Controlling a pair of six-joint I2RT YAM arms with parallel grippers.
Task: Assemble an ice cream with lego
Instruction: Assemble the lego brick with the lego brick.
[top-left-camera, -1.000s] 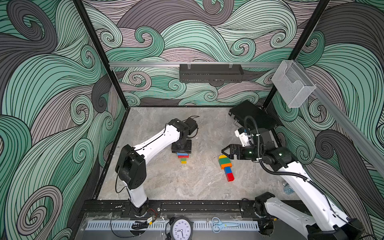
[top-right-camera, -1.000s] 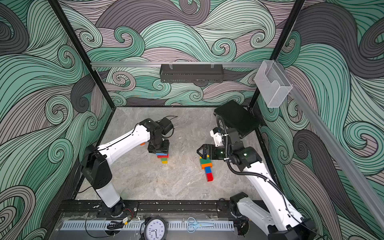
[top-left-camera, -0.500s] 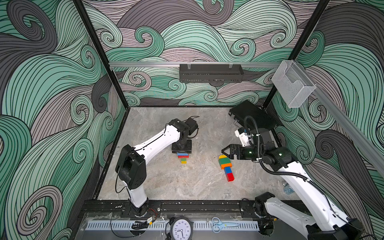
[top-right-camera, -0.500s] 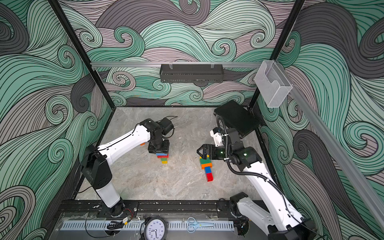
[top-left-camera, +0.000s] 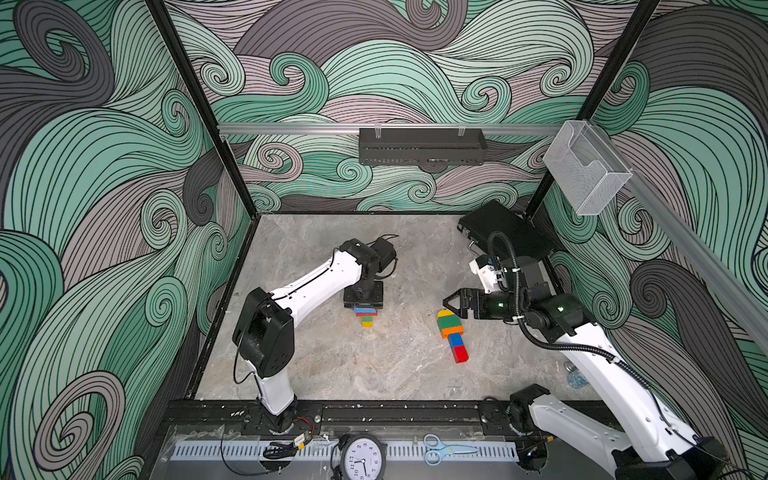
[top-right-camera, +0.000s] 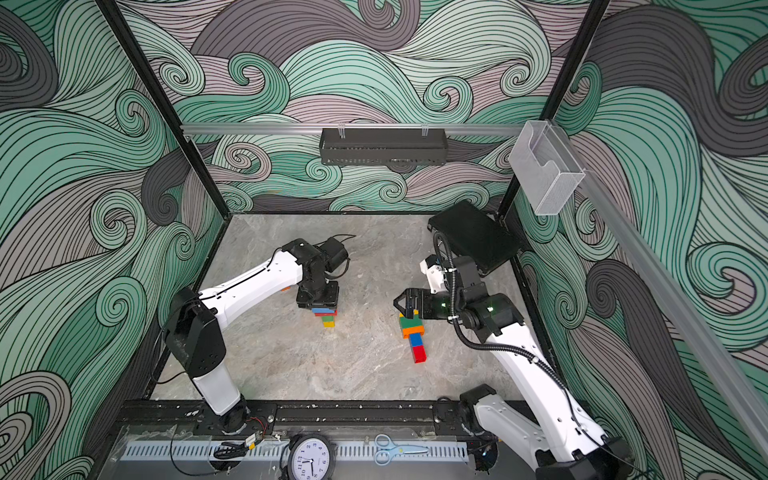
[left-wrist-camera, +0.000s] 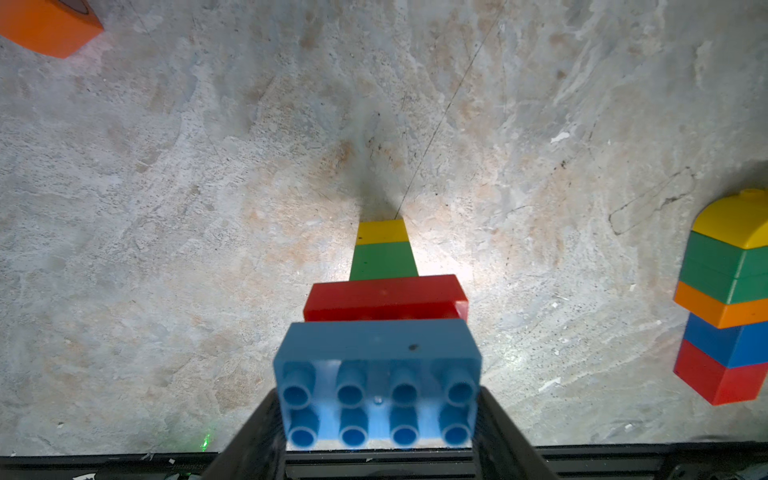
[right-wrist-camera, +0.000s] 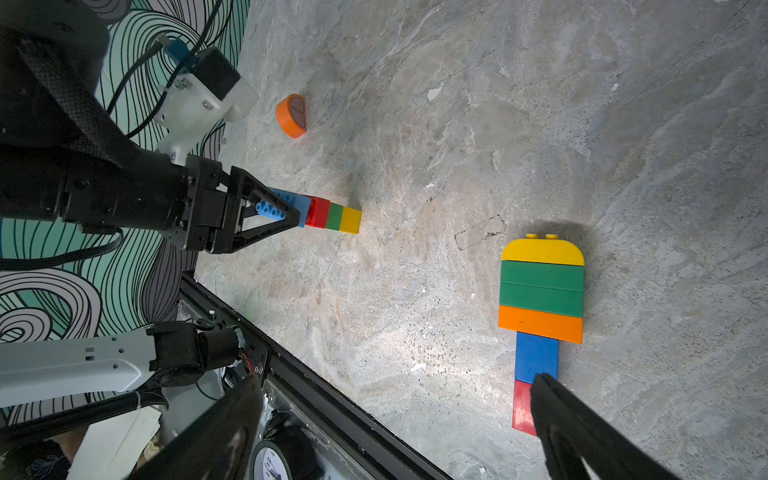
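The grey marbled table (top-left-camera: 332, 365) is enclosed by walls printed with green and grey swirls. The white left arm (top-left-camera: 316, 282) is stretched in from 7 o'clock toward the table's middle, and the right arm (top-left-camera: 598, 357) from 5 o'clock. A black case (top-left-camera: 511, 228) is set in the 1 o'clock corner. At 6 o'clock, on the front rail, a round clock (top-left-camera: 363, 459) is laid, with black hour numerals printed on its white dial. Blue-handled scissors (top-left-camera: 440, 449) are placed at its 3 o'clock.

A lego ice cream (top-left-camera: 451, 332) is laid flat on the table at 3 o'clock of the middle. It is built of a yellow round-topped brick, two green oblongs, an orange oblong, then a blue and a red square. Its long axis is run from about 11 o'clock, where the studded round top is pointed, to about 5 o'clock at the red end. The right claw (right-wrist-camera: 395, 378) is held wide apart and empty, close by that round top in both top views.

Near the middle a stack (top-left-camera: 366, 319) is stood upright, its long axis vertical: yellow lowest, then green, a red oblong, and a blue oblong (left-wrist-camera: 378, 345) uppermost with its studs upward. The left claw (left-wrist-camera: 378, 399) is clamped on the blue oblong from above. Whether the yellow foot is touching the table cannot be told. An orange round-topped brick (right-wrist-camera: 291, 116) is seen lying at 10 o'clock of the stack.
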